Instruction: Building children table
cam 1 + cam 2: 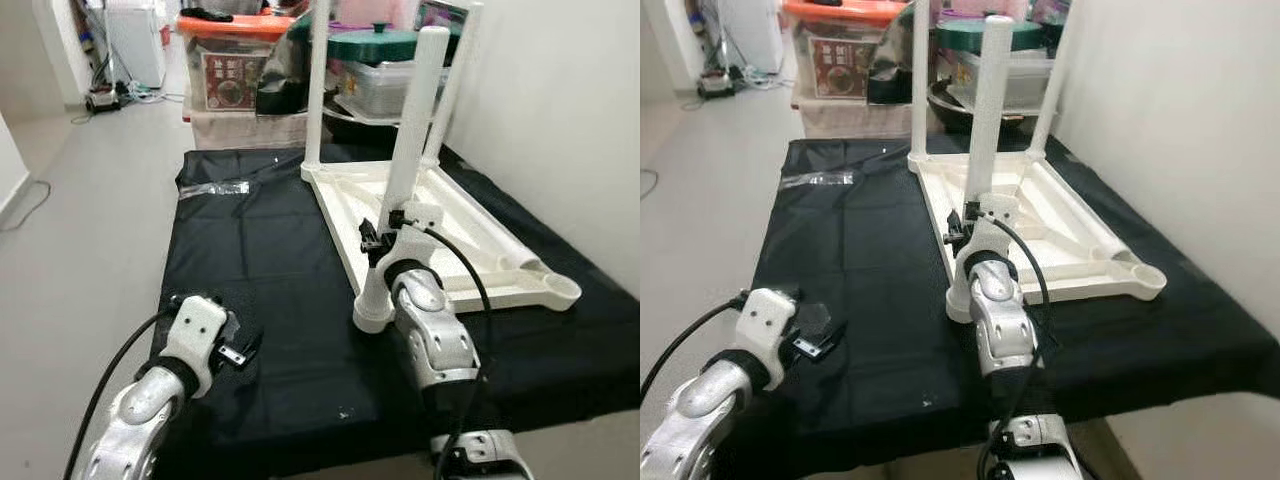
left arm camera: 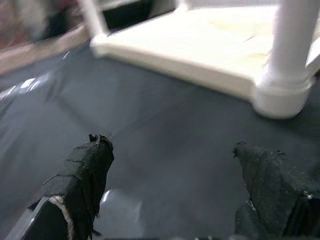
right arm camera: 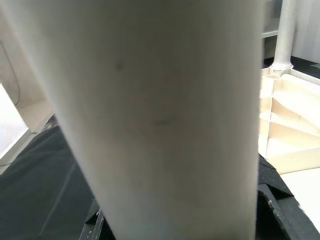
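While right claw (image 1: 385,235) grips white leg (image 1: 410,130), no readable writing.

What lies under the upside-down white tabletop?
A black cloth lies under the tabletop, spread beyond its edges. Whatever the cloth covers is hidden. The right gripper holds the near leg.

Upturned table top (image 1: 470,235) lies right of centre on the cloth-covered surface (image 1: 260,270). Table leg (image 1: 405,170) stands at its near corner. Storage boxes (image 1: 235,75) sit behind, upper frame.
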### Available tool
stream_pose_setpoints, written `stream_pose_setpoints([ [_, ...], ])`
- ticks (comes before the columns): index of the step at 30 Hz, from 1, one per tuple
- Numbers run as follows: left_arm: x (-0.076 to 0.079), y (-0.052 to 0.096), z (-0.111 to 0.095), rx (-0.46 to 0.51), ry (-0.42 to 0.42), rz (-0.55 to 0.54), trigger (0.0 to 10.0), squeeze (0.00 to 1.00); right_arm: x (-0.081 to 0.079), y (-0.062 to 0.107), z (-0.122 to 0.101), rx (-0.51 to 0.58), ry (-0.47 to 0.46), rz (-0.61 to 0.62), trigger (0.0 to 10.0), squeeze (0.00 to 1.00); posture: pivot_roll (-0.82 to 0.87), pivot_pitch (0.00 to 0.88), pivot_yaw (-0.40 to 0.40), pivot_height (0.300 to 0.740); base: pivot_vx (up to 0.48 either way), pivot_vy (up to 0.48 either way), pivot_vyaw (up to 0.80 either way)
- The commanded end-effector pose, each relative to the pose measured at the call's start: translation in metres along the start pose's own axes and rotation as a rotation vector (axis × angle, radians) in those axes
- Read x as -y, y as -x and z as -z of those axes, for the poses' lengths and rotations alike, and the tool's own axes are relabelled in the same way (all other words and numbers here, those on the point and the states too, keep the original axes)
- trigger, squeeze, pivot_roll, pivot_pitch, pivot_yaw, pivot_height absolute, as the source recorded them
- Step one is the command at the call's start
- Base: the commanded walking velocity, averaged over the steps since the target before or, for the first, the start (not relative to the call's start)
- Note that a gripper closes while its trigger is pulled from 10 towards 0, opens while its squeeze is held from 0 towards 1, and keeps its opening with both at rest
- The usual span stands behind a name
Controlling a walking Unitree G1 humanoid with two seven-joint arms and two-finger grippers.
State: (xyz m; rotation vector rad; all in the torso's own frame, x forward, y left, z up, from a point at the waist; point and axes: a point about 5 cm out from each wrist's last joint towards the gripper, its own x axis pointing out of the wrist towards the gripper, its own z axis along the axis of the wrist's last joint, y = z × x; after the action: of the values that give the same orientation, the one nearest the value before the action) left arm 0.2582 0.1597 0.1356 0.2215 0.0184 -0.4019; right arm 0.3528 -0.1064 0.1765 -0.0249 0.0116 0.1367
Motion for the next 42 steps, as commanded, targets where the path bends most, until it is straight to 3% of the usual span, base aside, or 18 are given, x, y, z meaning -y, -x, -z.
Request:
stream_pose_setpoints([
  [1,0.002,0.0,0.003,-0.019,0.012,0.013,10.0,0.0,0.004,-0.001,0.001,-0.014,0.024,-0.004,10.0,1.0,0.05,0.0,-0.072,0.74,0.0,0.0,0.0],
  [6,0.0,0.003,0.005,-0.022,0.015,-0.001,10.0,0.0,-0.013,-0.007,-0.02,0.103,-0.044,-0.182,10.0,1.0,0.06,0.0,-0.077,0.74,0.0,0.0,0.0],
  [7,0.001,0.005,0.006,-0.027,0.018,0.003,10.0,0.0,-0.025,-0.009,-0.033,0.154,-0.068,-0.333,10.0,0.0,0.06,0.0,-0.075,0.74,0.0,0.0,0.0],
  [12,0.003,0.004,0.007,-0.029,0.019,0.015,10.0,0.0,-0.041,0.0,-0.041,0.172,-0.023,-0.915,10.0,0.0,0.07,0.0,-0.081,0.74,0.0,0.0,0.0],
  [17,0.001,0.001,0.006,-0.025,0.014,0.012,10.0,0.0,-0.049,0.018,-0.012,0.027,0.022,-1.236,10.0,0.0,0.07,0.0,-0.086,0.74,0.0,0.0,0.0],
  [18,0.0,0.002,0.005,-0.022,0.013,0.009,10.0,0.0,-0.055,0.024,-0.003,-0.009,0.035,-1.296,4.9,0.0,0.09,0.0,-0.097,0.74,0.0,0.0,0.0],
  [19,0.0,0.003,0.004,-0.021,0.013,0.007,10.0,0.0,-0.059,0.027,0.003,-0.029,0.046,-1.327,4.9,0.0,0.09,0.0,-0.097,0.74,0.0,0.0,0.0],
  [20,0.0,0.004,0.005,-0.024,0.012,0.0,10.0,0.0,-0.063,0.027,0.009,-0.044,0.05,-1.323,0.0,0.0,0.09,0.0,-0.101,0.74,0.0,0.0,0.0],
  [25,-0.001,0.008,0.007,-0.031,0.015,-0.01,10.0,0.0,-0.07,0.007,0.018,-0.081,0.061,-1.068,0.0,0.0,0.09,0.0,-0.099,0.74,0.0,0.0,0.0],
  [27,0.0,0.01,0.008,-0.035,0.015,-0.009,10.0,0.0,-0.044,-0.026,0.017,-0.12,0.009,-0.486,0.0,0.0,0.08,0.0,-0.095,0.74,0.0,0.0,0.0],
  [28,0.0,0.01,0.008,-0.035,0.015,-0.009,10.0,0.0,-0.044,-0.026,0.017,-0.12,0.009,-0.486,0.0,0.0,0.08,0.0,-0.095,0.74,0.0,0.0,0.0],
  [29,0.0,0.01,0.008,-0.037,0.015,-0.009,10.0,0.0,-0.011,-0.033,0.017,-0.118,-0.033,-0.097,0.0,0.0,0.07,0.0,-0.092,0.74,0.0,0.0,0.0],
  [31,0.001,0.007,0.007,-0.034,0.019,-0.005,10.0,0.0,0.024,-0.02,0.023,-0.104,-0.075,0.242,0.0,0.0,0.07,0.0,-0.086,0.74,0.0,0.0,0.0],
  [35,0.002,0.006,0.007,-0.032,0.02,0.003,10.0,0.0,0.022,-0.008,0.024,-0.091,-0.077,0.228,0.0,0.0,0.06,0.0,-0.082,0.74,0.0,0.0,0.0],
  [36,0.002,0.006,0.007,-0.033,0.016,0.007,10.0,0.0,-0.001,-0.004,0.021,-0.093,-0.067,0.079,10.0,0.0,0.06,0.0,-0.077,0.74,0.0,0.0,0.0],
  [40,0.001,0.006,0.008,-0.034,0.014,0.005,10.0,0.0,-0.024,-0.004,0.014,-0.057,-0.085,-0.095,10.0,0.0,0.05,0.0,-0.072,0.74,0.0,0.0,0.0],
  [41,0.001,0.005,0.007,-0.032,0.012,0.008,10.0,0.0,-0.03,-0.006,0.005,-0.005,-0.145,-0.164,10.0,1.0,0.05,0.0,-0.071,0.74,0.0,0.0,0.0],
  [42,0.0,0.004,0.007,-0.03,0.01,0.011,10.0,0.0,-0.034,-0.009,-0.003,0.034,-0.198,-0.248,10.0,1.0,0.06,0.0,-0.074,0.74,0.0,0.0,0.0],
])
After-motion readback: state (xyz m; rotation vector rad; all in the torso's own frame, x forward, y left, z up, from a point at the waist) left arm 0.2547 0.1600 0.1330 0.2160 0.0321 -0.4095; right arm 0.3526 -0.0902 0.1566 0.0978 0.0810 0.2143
